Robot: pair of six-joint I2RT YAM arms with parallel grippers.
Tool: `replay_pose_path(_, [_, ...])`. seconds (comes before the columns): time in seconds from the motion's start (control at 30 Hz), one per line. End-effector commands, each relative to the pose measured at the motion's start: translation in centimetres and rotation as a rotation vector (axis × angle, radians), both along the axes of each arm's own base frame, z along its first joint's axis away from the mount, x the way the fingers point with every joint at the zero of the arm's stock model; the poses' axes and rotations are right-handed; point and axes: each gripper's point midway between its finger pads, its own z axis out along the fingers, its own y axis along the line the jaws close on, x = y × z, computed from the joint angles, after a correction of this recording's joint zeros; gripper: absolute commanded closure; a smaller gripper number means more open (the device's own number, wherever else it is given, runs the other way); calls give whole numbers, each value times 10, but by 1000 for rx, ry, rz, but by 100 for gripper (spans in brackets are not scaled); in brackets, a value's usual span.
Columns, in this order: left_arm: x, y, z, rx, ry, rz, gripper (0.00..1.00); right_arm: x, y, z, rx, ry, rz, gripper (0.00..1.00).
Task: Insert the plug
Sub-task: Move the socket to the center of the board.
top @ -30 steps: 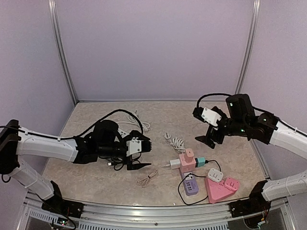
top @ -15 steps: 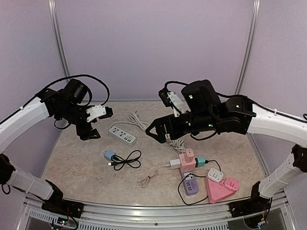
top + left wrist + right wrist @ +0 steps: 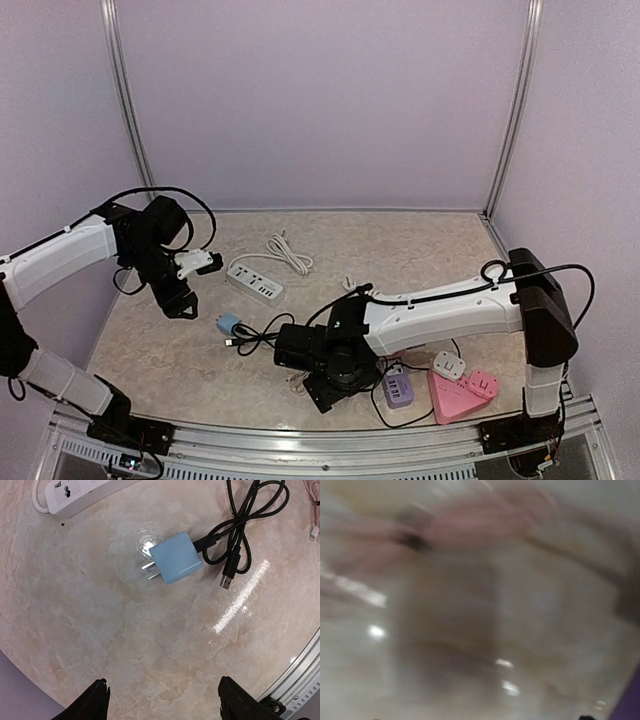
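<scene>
A light blue plug [image 3: 176, 557] lies flat on the marble table with its two prongs pointing left; it also shows in the top view [image 3: 228, 324]. A white power strip [image 3: 255, 280] lies just beyond it, its end showing in the left wrist view [image 3: 75, 495]. My left gripper [image 3: 162, 700] is open and empty, hovering above bare table short of the plug; in the top view it [image 3: 182, 303] is left of the plug. My right gripper [image 3: 325, 392] is low over the front middle of the table. The right wrist view is all motion blur.
A black USB cable [image 3: 245, 525] coils from the plug's right side. A purple USB hub [image 3: 397, 388], a white adapter [image 3: 448, 365] and a pink triangular socket block [image 3: 462, 397] sit front right. The strip's white cord [image 3: 285, 250] lies behind it.
My left gripper has moved nearer to the blue plug. My right arm has swung from the table's middle down to the front, now covering the pink adapter area.
</scene>
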Motion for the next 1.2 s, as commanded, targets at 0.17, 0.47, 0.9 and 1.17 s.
replay_pose_path(0.17, [82, -37, 3, -12, -40, -131, 25, 51, -87, -52, -221, 54, -114, 16])
replay_pose_path(0.47, [132, -91, -7, -127, -82, -380, 19, 142, -119, -18, -209, -70, -146, 10])
replay_pose_path(0.9, [165, -104, -68, 152, -172, -959, 15, 129, -88, 11, -121, -82, -74, 0])
replay_pose_path(1.17, [170, -111, -109, 210, -110, -943, 21, 114, -69, 30, -142, -130, -19, 0])
